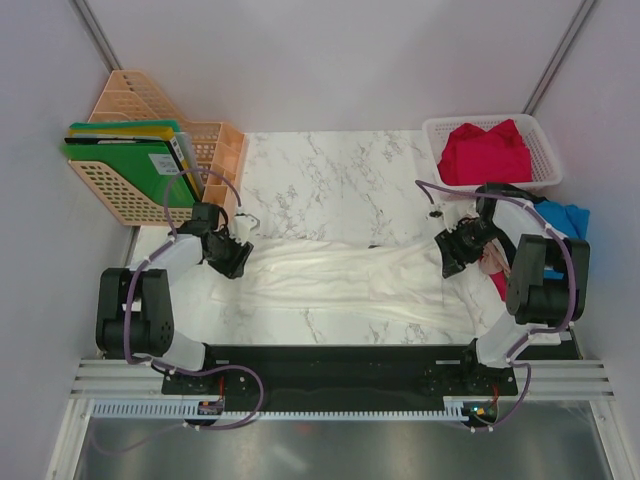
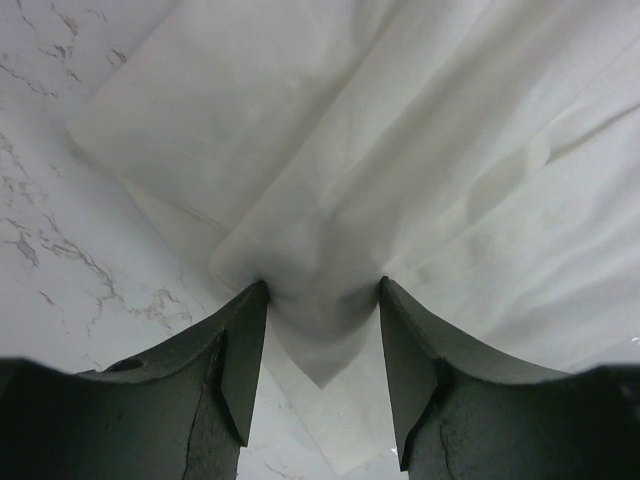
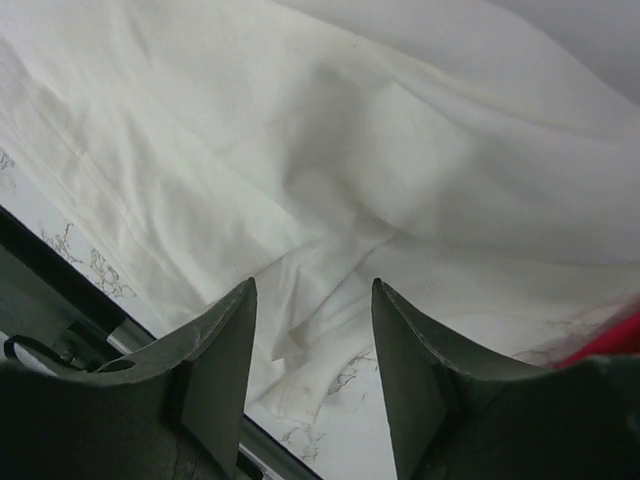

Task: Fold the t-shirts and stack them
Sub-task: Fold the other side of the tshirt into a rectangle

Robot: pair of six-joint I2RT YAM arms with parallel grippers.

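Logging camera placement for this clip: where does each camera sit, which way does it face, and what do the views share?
Top external: fixed above and behind the bases, facing down at the table and the white t-shirt spread on it; left arm and right arm show whole.
Left wrist: on the left arm, facing down past the left hand at bunched white cloth.
Right wrist: on the right arm, facing past the right hand at white cloth and the near table edge.
Shared: all three see the white t-shirt.

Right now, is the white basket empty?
No, a red t-shirt lies bunched inside the white basket.
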